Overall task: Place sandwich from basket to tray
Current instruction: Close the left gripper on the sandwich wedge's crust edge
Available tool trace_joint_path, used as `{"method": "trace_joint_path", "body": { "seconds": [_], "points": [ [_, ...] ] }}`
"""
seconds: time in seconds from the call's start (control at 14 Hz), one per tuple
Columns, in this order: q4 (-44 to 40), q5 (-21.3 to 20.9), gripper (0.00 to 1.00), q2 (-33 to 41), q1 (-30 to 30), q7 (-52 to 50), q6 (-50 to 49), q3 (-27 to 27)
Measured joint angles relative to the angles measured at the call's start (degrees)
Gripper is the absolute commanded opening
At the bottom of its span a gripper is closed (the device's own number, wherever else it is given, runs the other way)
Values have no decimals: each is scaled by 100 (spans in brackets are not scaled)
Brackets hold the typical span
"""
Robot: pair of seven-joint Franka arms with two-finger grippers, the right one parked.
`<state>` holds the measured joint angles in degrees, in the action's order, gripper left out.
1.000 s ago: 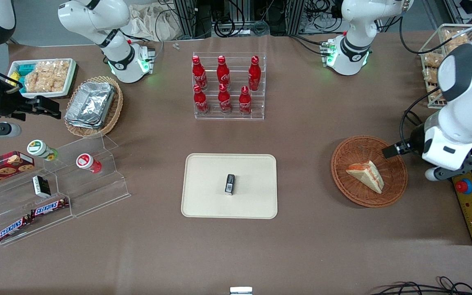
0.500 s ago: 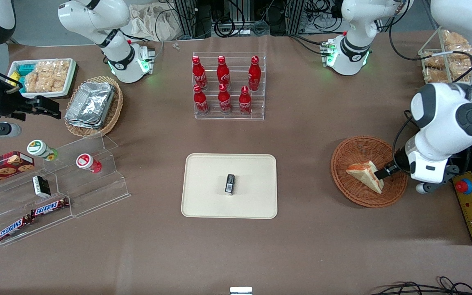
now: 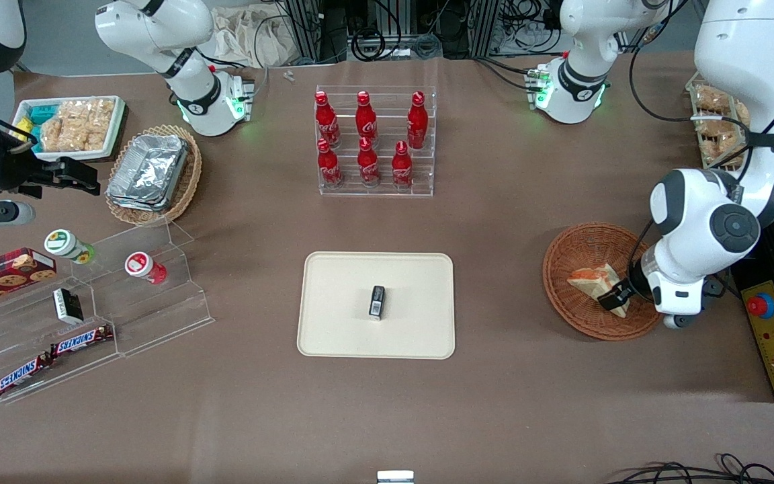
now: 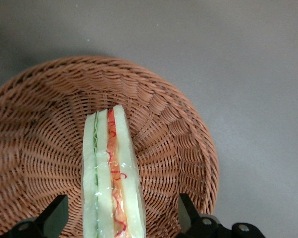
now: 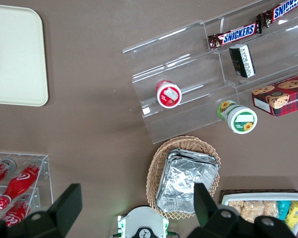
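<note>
The sandwich [image 3: 592,279], a wrapped white-bread wedge with orange-red and green filling, lies in the reddish-brown wicker basket [image 3: 578,245] toward the working arm's end of the table. My left gripper [image 3: 613,296] hangs low over the sandwich inside the basket. In the left wrist view the gripper [image 4: 120,218] is open, with one dark finger [image 4: 54,216] on each side of the sandwich [image 4: 111,173] and a gap between each finger and the wrap. The basket [image 4: 174,129] fills the lower left of that view. The cream-beige tray [image 3: 340,282] lies at the table's middle.
A small black packet [image 3: 377,301] lies on the tray. A clear rack of red bottles [image 3: 373,141] stands farther from the camera than the tray. A yellow box with a red button [image 3: 766,316] sits beside the basket. A wire rack of snack bags [image 3: 716,114] stands farther away.
The left arm has lowered over the basket. Its gripper moved down to straddle the sandwich. The sandwich has not moved.
</note>
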<state>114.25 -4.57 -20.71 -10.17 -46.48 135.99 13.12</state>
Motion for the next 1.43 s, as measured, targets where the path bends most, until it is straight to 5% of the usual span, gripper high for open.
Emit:
{"method": "trace_joint_path", "body": {
  "seconds": [0.64, 0.93, 1.07, 1.29, 1.43],
  "points": [
    [4, -2, 99, -338, 4, -782, 3, 6],
    [2, -2, 86, -434, 4, -885, 6, 6],
    [-24, -4, 47, -432, 4, -897, 17, 6],
    [-70, -53, 2, -422, 6, -897, 20, 11],
    [-71, -80, 0, -421, 7, -897, 20, 18]
  ]
}}
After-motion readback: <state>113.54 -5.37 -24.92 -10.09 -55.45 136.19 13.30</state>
